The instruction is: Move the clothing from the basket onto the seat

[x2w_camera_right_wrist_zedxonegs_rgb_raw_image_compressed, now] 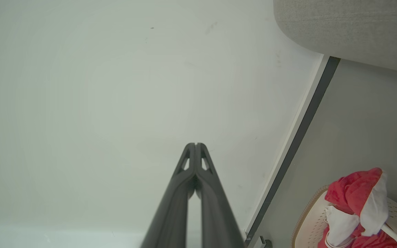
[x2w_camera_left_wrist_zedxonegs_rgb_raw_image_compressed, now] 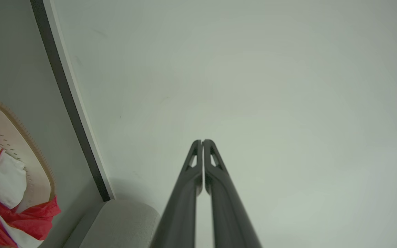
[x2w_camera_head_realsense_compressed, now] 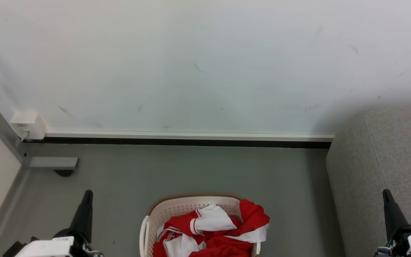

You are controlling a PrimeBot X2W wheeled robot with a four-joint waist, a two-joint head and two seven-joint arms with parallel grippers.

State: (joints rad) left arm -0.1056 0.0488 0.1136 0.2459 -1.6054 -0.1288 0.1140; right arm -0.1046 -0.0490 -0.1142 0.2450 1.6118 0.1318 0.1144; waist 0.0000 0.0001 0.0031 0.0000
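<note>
Clothing (x2w_camera_head_realsense_compressed: 212, 232), soft red sportswear with white panels, sits heaped in the oval cream perforated plastic basket (x2w_camera_head_realsense_compressed: 177, 208) with tan rim, on the grey floor (x2w_camera_head_realsense_compressed: 191, 171); one red fold hangs over the rim on the sofa side; large light-grey fabric sofa seat (x2w_camera_head_realsense_compressed: 380, 160) stands near, to the right, visible part bare; left tool (x2w_camera_left_wrist_zedxonegs_rgb_raw_image_compressed: 202, 142) fingers pressed together, gripping nothing; right tool (x2w_camera_right_wrist_zedxonegs_rgb_raw_image_compressed: 195, 144) likewise closed and empty; both flank the basket, apart from it; my read: task not started, every garment left to move.
</note>
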